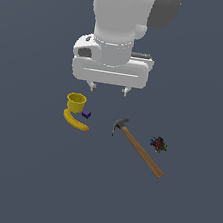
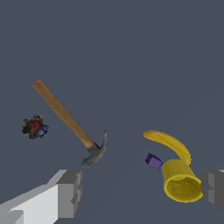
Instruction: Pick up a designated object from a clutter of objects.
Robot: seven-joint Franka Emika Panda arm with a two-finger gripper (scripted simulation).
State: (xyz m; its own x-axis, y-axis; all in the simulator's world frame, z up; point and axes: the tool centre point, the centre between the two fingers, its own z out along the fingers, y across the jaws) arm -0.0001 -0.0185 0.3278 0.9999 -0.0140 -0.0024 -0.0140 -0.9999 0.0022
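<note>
The tiny dark purple cube (image 1: pixel 86 114) lies on the grey floor between the yellow cup (image 1: pixel 76 102) and the yellow banana (image 1: pixel 75 121). In the wrist view the cube (image 2: pixel 153 161) sits beside the cup (image 2: pixel 180 180) and the banana (image 2: pixel 168 141). My gripper (image 1: pixel 108 89) hangs open and empty above the floor, up and to the exterior view's right of the cube. Its fingers (image 2: pixel 69 192) show wide apart in the wrist view. The wooden-handled hammer (image 1: pixel 138 146) and the small dark multicoloured lump (image 1: pixel 158 144) lie to the exterior view's right.
The hammer (image 2: pixel 65 118) lies diagonally with its head toward the cup. The multicoloured lump (image 2: pixel 34 127) lies beyond the handle. The cup stands upright, close against the cube. The floor is flat dark grey all around.
</note>
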